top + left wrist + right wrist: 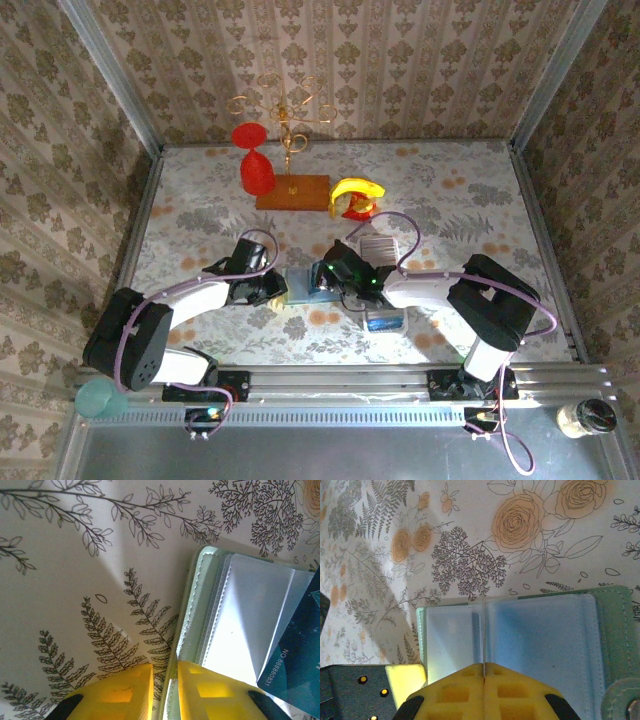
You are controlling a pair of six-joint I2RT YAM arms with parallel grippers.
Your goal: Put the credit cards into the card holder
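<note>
The sage-green card holder (303, 283) lies open mid-table, its clear sleeves facing up (540, 635). My left gripper (165, 667) is closing over the holder's stitched green left edge (192, 605); it sits left of the holder (278, 288) in the top view. My right gripper (484, 665) is shut on a credit card (484, 630), seen edge-on as a thin line above the sleeves. That blue card (295, 665) pokes in over the sleeves from the right. The right gripper (335, 283) is over the holder's middle. Another blue card (385, 321) lies just nearer, under the right arm.
A striped white tray (378, 247) sits just behind the right gripper. Farther back stand a red goblet (256, 165), a wooden base with a gold stand (292, 190) and a banana (357, 190). A jar (585, 418) stands off the table at the near right.
</note>
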